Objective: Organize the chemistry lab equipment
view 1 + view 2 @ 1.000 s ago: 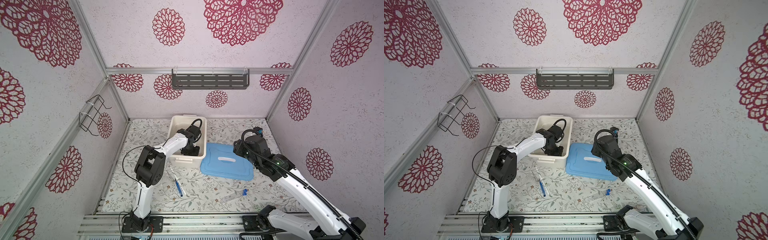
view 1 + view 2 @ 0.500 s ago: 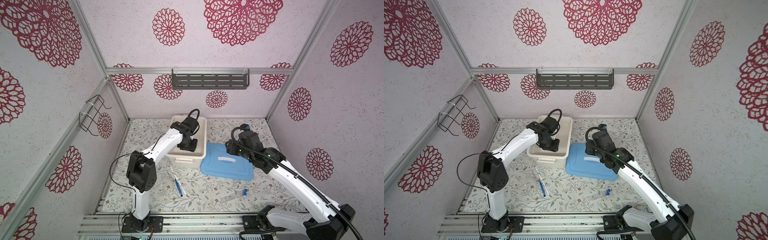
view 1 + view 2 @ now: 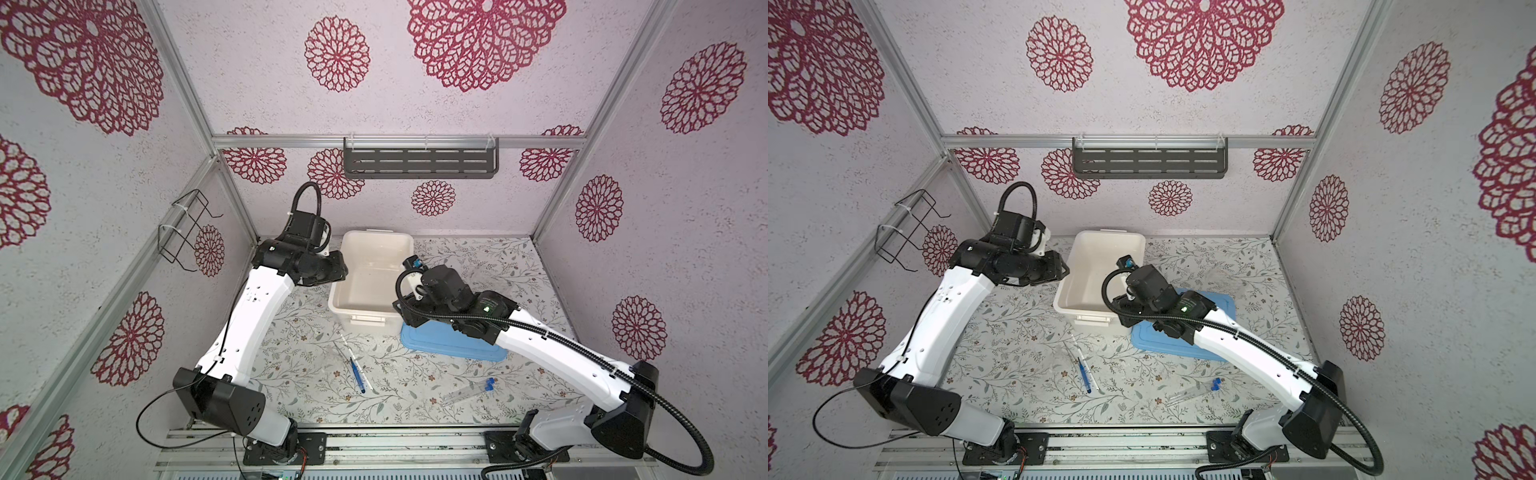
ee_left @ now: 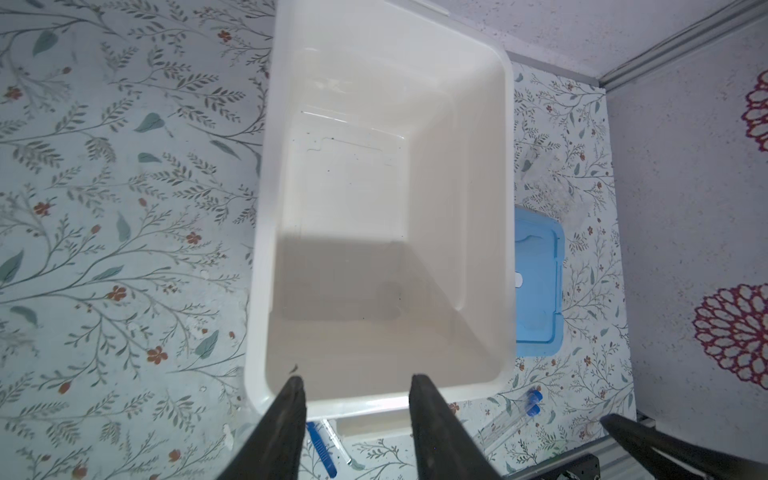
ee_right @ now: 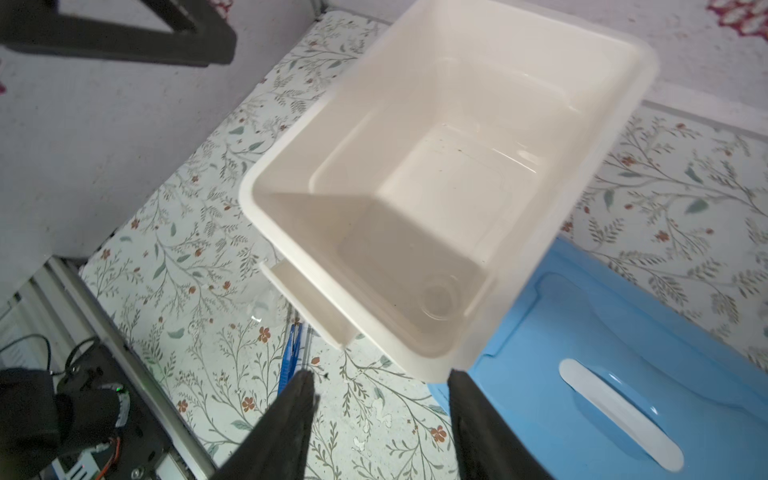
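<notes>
A small transparent vessel (image 5: 436,297) lies on the floor of the white bin (image 3: 337,305), in a near corner. Two clear blue-capped tubes (image 3: 469,390) lie side by side on the mat at the front right. A slim dark-blue tool (image 3: 357,375) and a thin white marked stick (image 3: 353,353) lie side by side in front of the bin. The clear rack (image 4: 544,174) shows faintly on the mat behind the blue lid. My left gripper (image 4: 355,384) hangs open and empty, raised by the bin's left rim (image 3: 341,270). Above the bin's front right corner, my right gripper (image 5: 380,378) is open and empty.
The blue lid (image 3: 457,347) lies flat against the bin's right side, partly under my right arm. A grey shelf (image 3: 419,162) hangs on the back wall and a wire holder (image 3: 187,230) on the left wall. Walls close in three sides.
My left gripper has lifted out of the bin and drawn back to its left side, opening a little. My right arm has swung left toward the bin's front right corner.
</notes>
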Robot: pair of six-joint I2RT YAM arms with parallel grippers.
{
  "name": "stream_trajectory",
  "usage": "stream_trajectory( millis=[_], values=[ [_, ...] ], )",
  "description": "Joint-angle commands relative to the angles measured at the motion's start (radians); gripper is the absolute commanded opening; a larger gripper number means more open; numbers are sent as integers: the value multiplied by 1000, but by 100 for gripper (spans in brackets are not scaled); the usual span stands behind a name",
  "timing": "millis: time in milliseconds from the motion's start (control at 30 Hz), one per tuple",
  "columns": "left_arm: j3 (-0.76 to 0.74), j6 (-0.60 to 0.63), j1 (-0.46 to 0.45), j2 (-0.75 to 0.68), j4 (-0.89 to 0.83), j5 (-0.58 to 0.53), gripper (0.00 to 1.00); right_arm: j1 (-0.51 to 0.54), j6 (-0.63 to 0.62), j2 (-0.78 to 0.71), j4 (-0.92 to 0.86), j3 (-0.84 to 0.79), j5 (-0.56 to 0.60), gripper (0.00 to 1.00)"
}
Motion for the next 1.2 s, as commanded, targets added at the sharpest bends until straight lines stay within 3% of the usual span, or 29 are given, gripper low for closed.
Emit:
stream_trajectory(
  millis=[0, 200, 500, 733, 1000, 1167],
  values=[
    [-83, -16, 64, -102, -51, 27, 45, 87, -160, 26, 79, 18, -23, 58],
    [-349, -96, 243, -272, 3, 130, 48, 231, -397, 133, 228, -22, -36, 63],
    [-577, -194, 445, -345, 99, 248, 51, 292, -613, 394, 308, 27, -77, 66],
    [-639, -214, 504, -338, 142, 292, 54, 283, -676, 545, 294, 135, -6, 67],
    [-685, -214, 540, -344, 161, 321, 54, 257, -691, 654, 295, 201, -20, 68],
    [-705, -211, 559, -349, 169, 333, 54, 257, -711, 703, 260, 236, -57, 57]
  ],
)
